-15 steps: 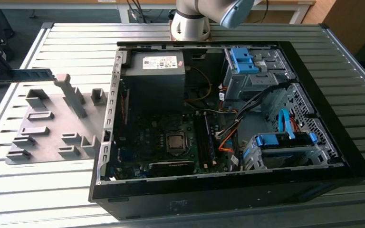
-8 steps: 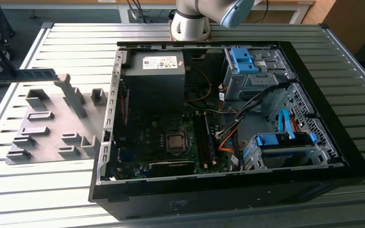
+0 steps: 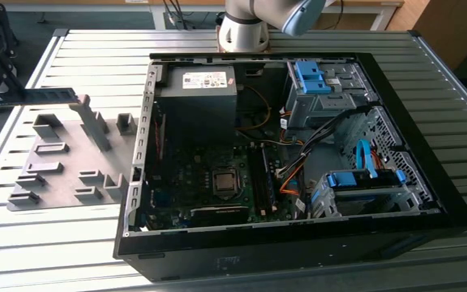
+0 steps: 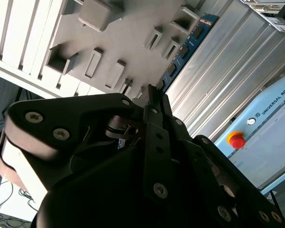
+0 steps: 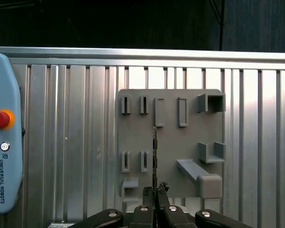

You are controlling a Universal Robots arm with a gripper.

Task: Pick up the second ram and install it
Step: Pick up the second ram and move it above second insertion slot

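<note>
The second ram (image 3: pixel 51 95) is a thin blue-green stick held level above the far edge of the grey fixture plate (image 3: pixel 71 164), at the exterior view's left. My gripper (image 3: pixel 6 94) is shut on the middle of it. In the first wrist view the ram (image 5: pixel 155 152) shows edge-on, running out from my gripper (image 5: pixel 155 191) over the fixture plate (image 5: pixel 171 142). In the second wrist view the ram (image 4: pixel 185 47) shows its dark chips beyond my gripper (image 4: pixel 152 92). The open computer case (image 3: pixel 250 58) lies to the exterior view's right, with its memory slots (image 3: pixel 259 176) beside the processor socket.
Grey blocks and slots stand up from the fixture plate. The case holds a power supply (image 3: pixel 205 91), blue drive cages (image 3: pixel 315 79) and loose cables. A pale teach pendant (image 5: pixel 4 142) with a red button lies on the ribbed metal table (image 5: pixel 76 118). The arm's base (image 3: pixel 245 27) stands behind the case.
</note>
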